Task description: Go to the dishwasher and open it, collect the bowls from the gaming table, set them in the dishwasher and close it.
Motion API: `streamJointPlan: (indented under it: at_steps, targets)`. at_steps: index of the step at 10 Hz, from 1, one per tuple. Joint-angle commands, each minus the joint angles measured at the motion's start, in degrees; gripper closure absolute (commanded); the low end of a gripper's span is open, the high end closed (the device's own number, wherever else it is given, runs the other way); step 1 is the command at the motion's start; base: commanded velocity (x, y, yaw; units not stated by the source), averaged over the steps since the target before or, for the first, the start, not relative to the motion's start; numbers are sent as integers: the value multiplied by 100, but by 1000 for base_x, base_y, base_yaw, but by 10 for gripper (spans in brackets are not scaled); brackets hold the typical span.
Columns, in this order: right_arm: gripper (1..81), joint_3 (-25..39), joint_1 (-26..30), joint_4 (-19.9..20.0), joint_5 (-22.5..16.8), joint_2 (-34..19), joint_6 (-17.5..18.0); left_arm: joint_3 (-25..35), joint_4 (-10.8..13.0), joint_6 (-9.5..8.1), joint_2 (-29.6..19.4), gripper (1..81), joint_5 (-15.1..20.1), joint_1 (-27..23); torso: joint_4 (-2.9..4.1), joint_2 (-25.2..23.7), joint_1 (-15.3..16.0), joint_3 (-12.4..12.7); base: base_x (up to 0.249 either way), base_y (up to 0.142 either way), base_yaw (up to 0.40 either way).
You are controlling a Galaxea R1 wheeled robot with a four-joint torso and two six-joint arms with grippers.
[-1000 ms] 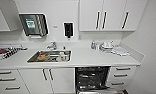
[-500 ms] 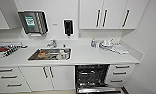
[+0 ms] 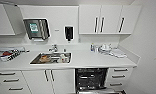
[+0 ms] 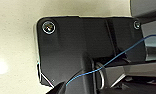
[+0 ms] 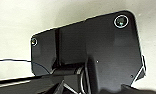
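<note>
My view has slid back from the counter (image 3: 84, 61), I cannot tell my pincers' state, and the open dishwasher (image 3: 91, 78) door could catch my base.

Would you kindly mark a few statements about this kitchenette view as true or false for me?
1. The dishwasher stands open, its dark racks showing. True.
2. The dishwasher is directly beneath the sink. False: it sits to the picture's right of the sink, under bare countertop.
3. A black soap dispenser hangs on the wall. True.
4. The sink is empty. False: items lie in it.
5. The upper cabinets have dark bar handles. True.
</note>
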Motion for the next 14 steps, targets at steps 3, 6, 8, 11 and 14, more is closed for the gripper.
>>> streamJointPlan:
  at_steps: [3, 6, 8, 11, 14]
  targets:
    - [10, 59, 298, -64, -274, -100, -26, 26, -1, -1, -73, 10, 339, -182, 0, 960, -625, 538, 0, 0, 0]
    - [10, 41, 298, -64, -274, -92, -26, 26, -1, 7, -64, 10, 339, -182, 0, 1565, -1025, 418, 0, 0, 0]
    - [10, 24, 298, -64, -265, -92, -26, 26, -10, -1, -56, 10, 339, -182, 0, 1407, -925, 422, 0, 0, 0]
    - [10, 15, 280, -73, -265, -83, -26, 0, 16, 16, -11, 10, 347, -182, 0, 1726, -1134, 424, 0, 0, 0]
    - [10, -82, 263, -73, -265, -21, -26, -290, 16, 25, 156, 10, 347, -182, 0, 2326, -1397, 424, 0, 0, 0]
